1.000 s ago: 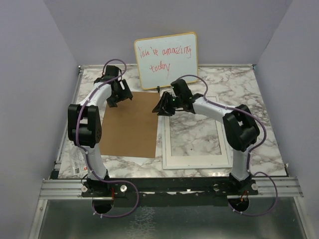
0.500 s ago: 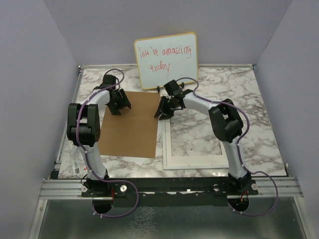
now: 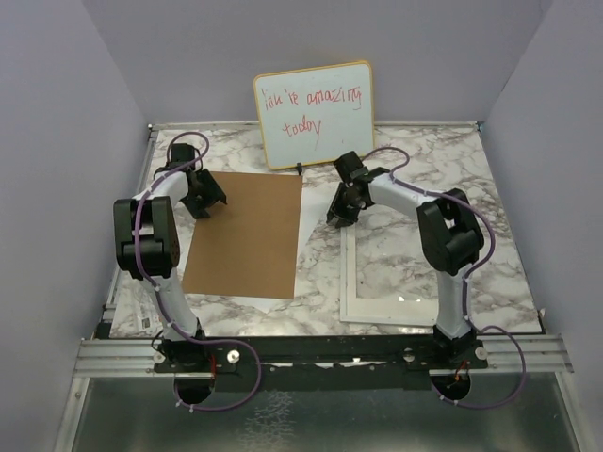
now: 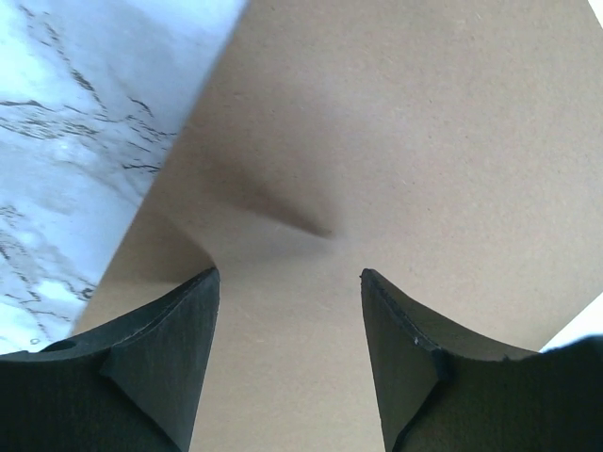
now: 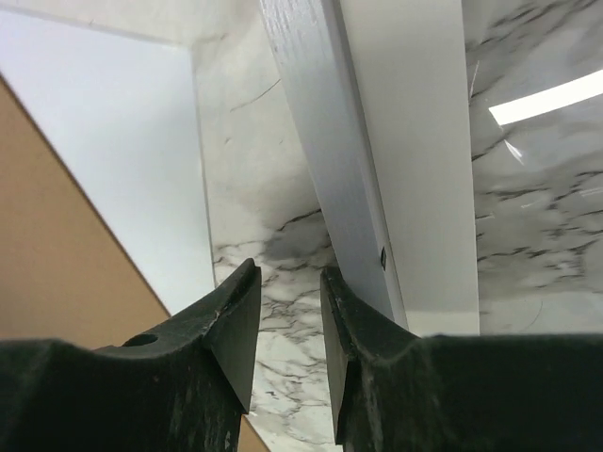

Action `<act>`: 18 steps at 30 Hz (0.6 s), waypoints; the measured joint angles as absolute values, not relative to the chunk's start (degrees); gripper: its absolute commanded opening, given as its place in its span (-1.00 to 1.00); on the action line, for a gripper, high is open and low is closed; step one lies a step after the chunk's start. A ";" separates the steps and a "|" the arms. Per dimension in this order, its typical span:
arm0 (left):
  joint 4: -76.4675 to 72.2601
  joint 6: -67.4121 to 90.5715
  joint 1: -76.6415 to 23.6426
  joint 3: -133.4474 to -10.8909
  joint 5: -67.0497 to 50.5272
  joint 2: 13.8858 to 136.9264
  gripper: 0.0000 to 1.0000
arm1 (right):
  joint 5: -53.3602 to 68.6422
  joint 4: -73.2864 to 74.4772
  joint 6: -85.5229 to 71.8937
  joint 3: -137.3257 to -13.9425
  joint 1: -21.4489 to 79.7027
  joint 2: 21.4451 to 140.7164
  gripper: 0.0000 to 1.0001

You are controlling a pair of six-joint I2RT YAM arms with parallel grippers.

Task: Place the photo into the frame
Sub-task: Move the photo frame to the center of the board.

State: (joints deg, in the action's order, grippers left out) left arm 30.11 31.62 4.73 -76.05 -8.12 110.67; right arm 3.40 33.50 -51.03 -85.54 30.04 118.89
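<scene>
Shifting away from the brown board point(image 3: 245, 235), the frame point(image 5: 320, 141) now lies just right of the right pincer point(image 5: 287, 273), whose jaws stand slightly apart and empty. The left pincer point(image 4: 287, 278), released, hovers over the board. The photo's front is not visible; insertion pending.

Top external: high, facing down on the brown backing board point(image 3: 243, 235); left wrist: close above it; right wrist: low between it and the frame point(image 5: 320, 141); all share the board.

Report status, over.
Left gripper open above brown backing board. Right gripper slightly open beside frame rim, holding nothing. Photo's front not in sight.
</scene>
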 measured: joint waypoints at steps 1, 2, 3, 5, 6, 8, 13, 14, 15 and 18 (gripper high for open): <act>30.13 31.51 4.95 -76.05 -7.81 110.67 0.29 | 3.16 33.74 -51.03 -85.25 29.28 118.63 -0.26; 30.13 31.42 5.06 -76.05 -7.49 110.67 0.29 | 2.98 33.93 -51.03 -85.21 28.62 118.56 -0.27; 30.15 31.29 5.08 -76.05 -7.03 110.67 0.29 | 2.92 33.93 -51.00 -85.23 27.94 118.56 -0.26; 30.24 30.92 5.08 -76.12 -6.31 110.67 0.29 | 2.96 33.95 -50.92 -85.30 26.96 118.56 -0.26; 30.30 30.70 5.08 -76.18 -6.07 110.67 0.29 | 3.03 33.93 -50.65 -85.41 26.59 118.56 -0.24; 30.39 30.06 5.10 -76.31 -6.07 110.67 0.29 | 3.53 33.80 -49.74 -85.78 25.96 118.78 -0.20; 30.55 27.77 4.45 -76.49 -8.45 110.37 0.29 | 5.30 33.50 -46.54 -90.06 24.23 121.64 -0.13; 30.59 27.53 3.97 -76.49 -9.47 110.24 0.29 | 5.72 33.41 -45.91 -91.31 23.90 122.48 -0.12; 30.63 27.51 3.09 -76.49 -10.37 110.02 0.29 | 6.24 33.21 -45.28 -92.51 23.68 123.28 -0.11; 30.04 27.55 -1.21 -76.60 -12.91 109.12 0.26 | 7.73 32.82 -43.70 -95.66 23.11 125.51 -0.09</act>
State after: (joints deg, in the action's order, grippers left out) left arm 30.04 27.55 -1.21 -76.60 -12.91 109.12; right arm 7.73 32.82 -43.70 -95.66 23.11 125.51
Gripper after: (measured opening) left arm 0.645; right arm 0.445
